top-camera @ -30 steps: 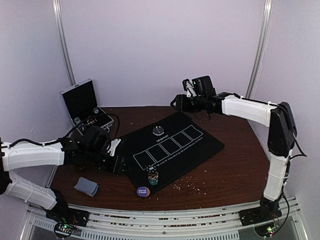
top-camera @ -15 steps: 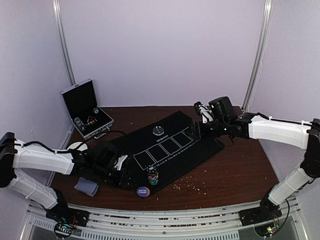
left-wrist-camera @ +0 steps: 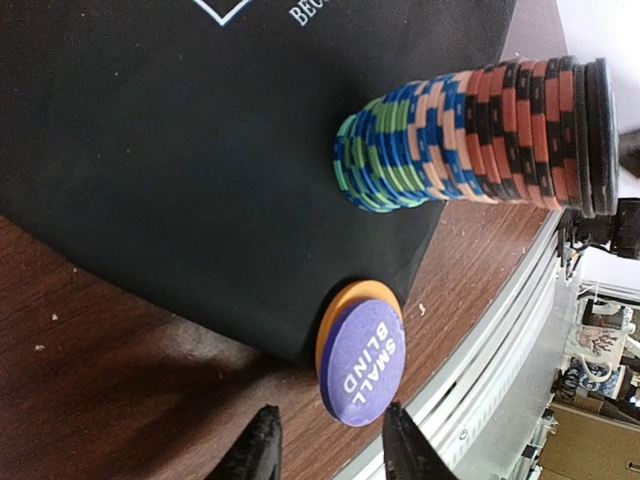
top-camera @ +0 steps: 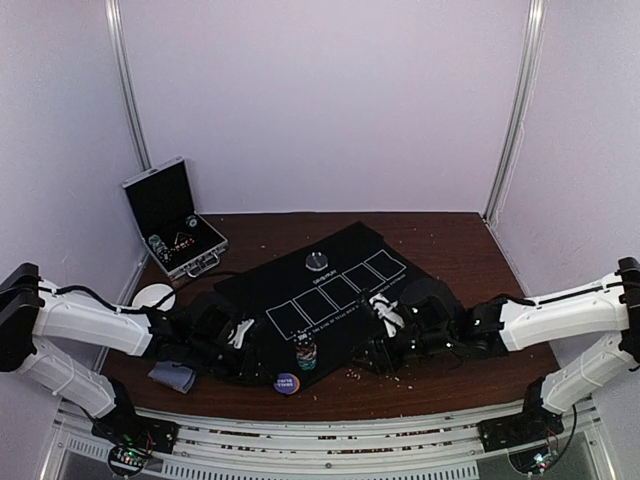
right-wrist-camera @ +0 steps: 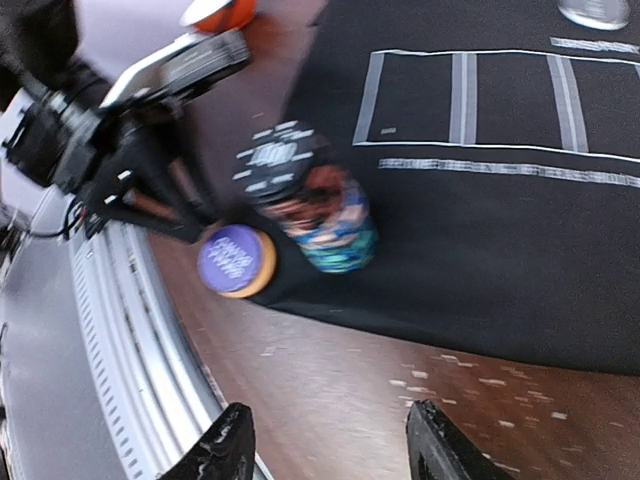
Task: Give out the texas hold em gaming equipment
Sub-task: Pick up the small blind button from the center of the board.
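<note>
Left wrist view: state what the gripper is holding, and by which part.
Nothing is held. The jaws of the left gripper stand apart and empty; the purple SMALL BLIND disc, resting on an orange disc, lies ahead of them, ungripped.

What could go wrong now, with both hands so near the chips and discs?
1. The open left hand sits just before the purple disc, which lies on an orange disc close to the front edge of the table; a push might slide them off.
2. The chip stack beside them is tall; a bump could topple it.
3. The right hand faces the same spot, so the two hands may collide.
</note>
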You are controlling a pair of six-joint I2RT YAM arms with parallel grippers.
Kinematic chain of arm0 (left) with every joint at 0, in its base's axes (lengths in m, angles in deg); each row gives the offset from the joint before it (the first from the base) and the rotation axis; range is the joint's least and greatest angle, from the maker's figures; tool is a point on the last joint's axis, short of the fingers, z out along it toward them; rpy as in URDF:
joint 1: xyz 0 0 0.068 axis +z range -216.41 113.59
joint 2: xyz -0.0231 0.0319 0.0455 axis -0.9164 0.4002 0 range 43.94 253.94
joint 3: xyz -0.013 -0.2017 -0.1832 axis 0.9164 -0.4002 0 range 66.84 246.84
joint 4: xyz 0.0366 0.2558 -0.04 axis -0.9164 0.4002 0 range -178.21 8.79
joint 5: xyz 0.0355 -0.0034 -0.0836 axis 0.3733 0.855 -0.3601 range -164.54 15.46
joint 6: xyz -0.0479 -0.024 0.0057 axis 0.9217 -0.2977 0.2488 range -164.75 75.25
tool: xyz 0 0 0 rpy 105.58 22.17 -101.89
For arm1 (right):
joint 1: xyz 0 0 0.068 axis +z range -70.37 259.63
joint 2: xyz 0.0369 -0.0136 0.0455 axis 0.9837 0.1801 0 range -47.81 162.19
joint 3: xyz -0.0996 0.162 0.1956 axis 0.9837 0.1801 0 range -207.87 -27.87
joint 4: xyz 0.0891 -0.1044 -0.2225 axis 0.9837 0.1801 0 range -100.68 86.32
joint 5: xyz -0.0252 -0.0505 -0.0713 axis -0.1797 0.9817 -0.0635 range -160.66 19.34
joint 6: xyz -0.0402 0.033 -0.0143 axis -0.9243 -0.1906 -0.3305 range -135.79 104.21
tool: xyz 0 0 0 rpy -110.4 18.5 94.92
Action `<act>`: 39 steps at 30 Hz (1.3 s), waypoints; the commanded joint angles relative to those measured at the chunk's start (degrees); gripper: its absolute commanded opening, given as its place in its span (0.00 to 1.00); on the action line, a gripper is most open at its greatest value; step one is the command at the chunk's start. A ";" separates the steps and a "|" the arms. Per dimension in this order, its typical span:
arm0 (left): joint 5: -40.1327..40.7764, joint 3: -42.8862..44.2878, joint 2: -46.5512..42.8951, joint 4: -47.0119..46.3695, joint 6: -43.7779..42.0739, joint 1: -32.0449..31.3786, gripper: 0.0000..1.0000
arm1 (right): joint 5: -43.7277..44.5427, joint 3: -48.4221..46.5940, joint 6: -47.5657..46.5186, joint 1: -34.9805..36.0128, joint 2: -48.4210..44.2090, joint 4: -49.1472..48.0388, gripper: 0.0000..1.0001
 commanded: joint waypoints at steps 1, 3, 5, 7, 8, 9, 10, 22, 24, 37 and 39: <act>-1.44 -1.04 1.18 -5.49 1.13 -0.37 0.35 | 1.17 0.30 0.06 5.35 4.31 -9.55 0.54; -2.02 -1.49 1.59 -6.39 1.46 -0.43 0.35 | 1.60 -0.72 -0.75 7.36 7.52 -10.05 0.53; -2.31 -1.85 1.71 -7.07 1.48 -0.53 0.35 | 1.84 -1.85 -1.21 8.83 9.91 -10.06 0.53; -2.74 -1.96 2.07 -8.00 1.56 -0.53 0.35 | 1.56 -2.64 -1.22 9.62 11.78 -10.23 0.52; -2.96 -1.98 2.29 -8.27 1.54 -0.61 0.34 | 1.25 -2.90 -1.15 9.79 12.41 -10.29 0.52; -3.27 -1.93 2.85 -8.70 1.49 -0.61 0.34 | 1.07 -3.13 -1.14 10.01 12.88 -10.42 0.51; -3.44 -1.84 3.34 -8.76 1.54 -0.61 0.33 | 0.96 -3.22 -1.06 10.01 13.14 -10.40 0.51; -3.51 -1.70 4.44 -9.41 1.89 -0.88 0.17 | 2.43 -3.17 -2.30 10.06 12.43 -8.61 0.51; -3.40 -1.98 3.92 -9.25 2.02 -0.88 0.13 | 2.65 -3.44 -2.65 10.04 12.49 -8.11 0.51; -3.46 -3.16 1.01 -7.33 1.99 -0.94 0.00 | 2.97 -5.09 -5.30 10.06 12.91 -4.55 0.52; -3.73 -3.37 0.02 -6.20 1.32 -0.88 0.00 | 2.74 -5.30 -5.63 10.07 12.90 -4.02 0.52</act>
